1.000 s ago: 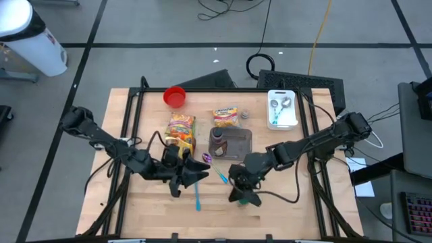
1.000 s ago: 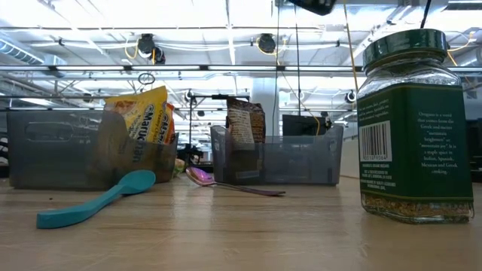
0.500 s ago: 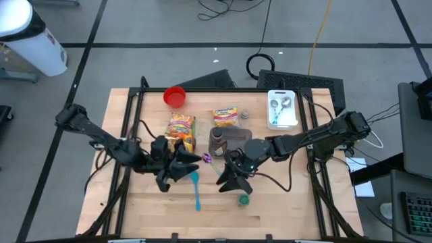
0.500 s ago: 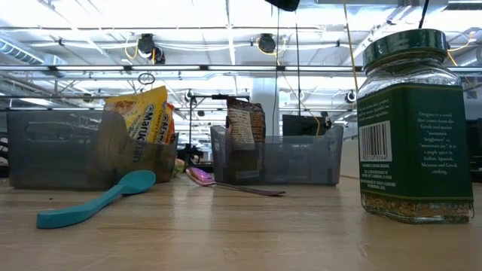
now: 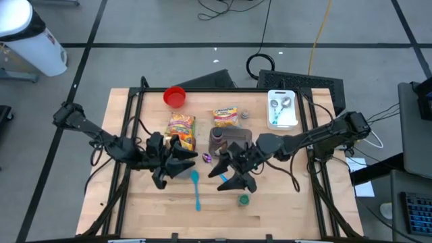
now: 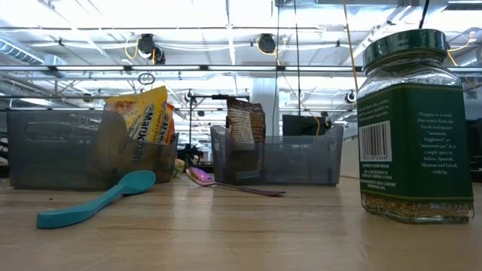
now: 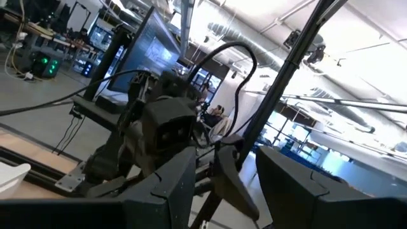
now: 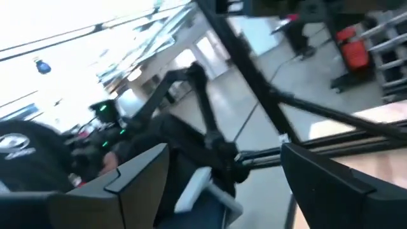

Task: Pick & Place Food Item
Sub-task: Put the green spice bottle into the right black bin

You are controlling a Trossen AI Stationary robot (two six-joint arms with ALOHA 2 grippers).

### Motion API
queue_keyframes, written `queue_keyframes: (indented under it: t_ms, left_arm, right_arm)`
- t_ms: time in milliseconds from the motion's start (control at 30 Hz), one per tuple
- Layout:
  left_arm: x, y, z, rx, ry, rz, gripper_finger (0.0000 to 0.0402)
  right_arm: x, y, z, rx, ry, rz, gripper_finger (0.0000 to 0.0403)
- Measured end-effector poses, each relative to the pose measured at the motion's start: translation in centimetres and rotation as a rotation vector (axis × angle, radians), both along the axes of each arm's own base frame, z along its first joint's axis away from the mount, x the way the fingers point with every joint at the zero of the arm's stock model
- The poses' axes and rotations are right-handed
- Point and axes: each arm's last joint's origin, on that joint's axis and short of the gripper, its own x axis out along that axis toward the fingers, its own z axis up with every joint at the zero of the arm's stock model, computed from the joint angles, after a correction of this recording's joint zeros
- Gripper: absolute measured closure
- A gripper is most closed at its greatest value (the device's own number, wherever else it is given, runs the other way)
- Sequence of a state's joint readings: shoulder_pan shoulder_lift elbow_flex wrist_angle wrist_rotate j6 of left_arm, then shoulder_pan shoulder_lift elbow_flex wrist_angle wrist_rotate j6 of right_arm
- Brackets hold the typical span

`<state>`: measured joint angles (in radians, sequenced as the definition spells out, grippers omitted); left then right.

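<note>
The spice jar [image 6: 416, 124] is glass with a dark green lid and label, upright on the worktop [image 5: 283, 209] near its front edge. Two grey bins, two spoons, one red cup. Left tool [image 5: 177, 167] and right tool [image 5: 229, 177] both hang released above

Two dark, jointed arms trail black cables; each claw has two angular black fingers [image 7: 166, 191].

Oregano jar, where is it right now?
The oregano jar stands upright on the table's near edge in the high view, just below the right gripper and right of the teal spoon.
</note>
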<state>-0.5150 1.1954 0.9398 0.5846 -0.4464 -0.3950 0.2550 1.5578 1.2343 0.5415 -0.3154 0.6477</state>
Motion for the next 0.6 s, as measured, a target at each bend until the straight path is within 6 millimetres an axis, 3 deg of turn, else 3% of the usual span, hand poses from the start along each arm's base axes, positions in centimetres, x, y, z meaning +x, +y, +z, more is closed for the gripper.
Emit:
queue_keyframes:
  t_ms: [133,300,433,600]
  left_arm:
    - [0.0,0.0,0.0,-0.007,0.001,0.0,0.0227]
    - [0.0,0.0,0.0,-0.005,0.005,-0.001,0.0227]
    - [0.0,0.0,-0.1,-0.006,0.01,-0.003,0.0227]
    - [0.1,0.0,-0.3,-0.015,0.035,-0.008,0.0227]
  right_arm:
    - [0.2,-0.6,0.0,0.018,0.011,-0.035,0.0109]
    - [-1.1,-0.4,2.0,-0.061,-0.059,-0.019,0.012]
    - [-2.2,0.8,3.2,-0.255,0.033,-0.025,0.0129]
    - [-4.1,2.8,3.9,-0.618,0.202,-0.055,0.0133]
